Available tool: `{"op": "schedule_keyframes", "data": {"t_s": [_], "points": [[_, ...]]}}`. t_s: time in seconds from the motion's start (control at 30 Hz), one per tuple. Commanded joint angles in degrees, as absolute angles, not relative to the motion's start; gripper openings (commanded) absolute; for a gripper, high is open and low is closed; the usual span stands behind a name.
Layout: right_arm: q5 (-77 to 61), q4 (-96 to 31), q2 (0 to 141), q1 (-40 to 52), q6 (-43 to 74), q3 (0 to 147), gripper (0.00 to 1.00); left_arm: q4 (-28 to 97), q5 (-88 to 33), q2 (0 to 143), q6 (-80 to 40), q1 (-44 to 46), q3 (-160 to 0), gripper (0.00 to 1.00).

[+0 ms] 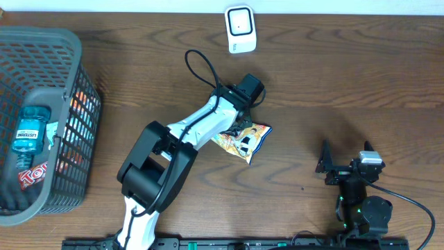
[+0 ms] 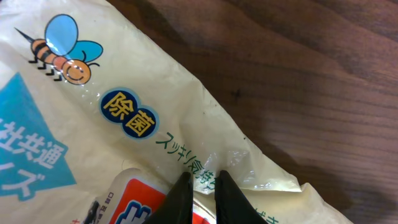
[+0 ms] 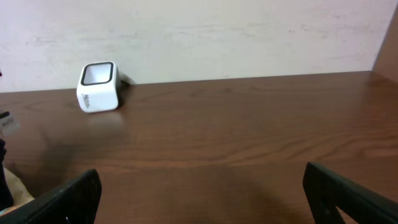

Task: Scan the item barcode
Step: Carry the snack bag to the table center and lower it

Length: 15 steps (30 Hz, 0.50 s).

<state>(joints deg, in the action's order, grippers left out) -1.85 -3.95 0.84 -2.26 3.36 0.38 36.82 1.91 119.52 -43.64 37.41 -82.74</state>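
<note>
The item, a pale yellow packet [image 1: 248,142] printed with a bee and Japanese text, lies on the wooden table near the middle. My left gripper [image 1: 238,129] is down on its upper edge. In the left wrist view the packet [image 2: 124,106] fills the lower left of the frame, and the gripper [image 2: 203,182] has its black fingers almost together, pinching a fold of the film. The white barcode scanner [image 1: 241,29] stands at the far edge of the table, also seen in the right wrist view [image 3: 98,86]. My right gripper [image 1: 345,167] rests open over bare table at the near right [image 3: 202,186]. No barcode shows.
A grey mesh basket [image 1: 69,62] stands at the left edge, holding a blue mouthwash bottle [image 1: 29,129] and a red packet [image 1: 31,175]. A black cable [image 1: 201,66] loops behind the left arm. A pale wall rises behind the scanner.
</note>
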Motion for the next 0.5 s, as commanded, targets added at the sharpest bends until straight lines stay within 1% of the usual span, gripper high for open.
{"op": "schedule_keyframes", "data": {"t_s": [0.0, 0.1, 0.23, 0.37, 0.47], "points": [[-1.65, -4.12, 0.78, -1.67, 2.7, 0.32, 0.99, 38.52, 2.63, 123.83, -43.48, 37.32, -80.86, 0.14], [-1.65, -4.12, 0.8, -1.67, 2.7, 0.32, 0.99, 38.5, 2.66, 122.23, -42.63, 37.32, -80.99, 0.14], [-1.63, -4.12, 0.84, -1.67, 2.7, 0.32, 0.99, 39.03, 2.63, 117.97, -37.06, 37.32, -82.94, 0.14], [-1.63, -4.12, 0.86, -1.67, 2.7, 0.32, 0.99, 40.49, 2.9, 110.52, -35.57, 37.3, -84.82, 0.14], [-1.65, -4.14, 0.86, -1.67, 2.7, 0.32, 0.99, 41.39, 6.63, 104.33, -35.59, 37.32, -84.79, 0.14]]}}
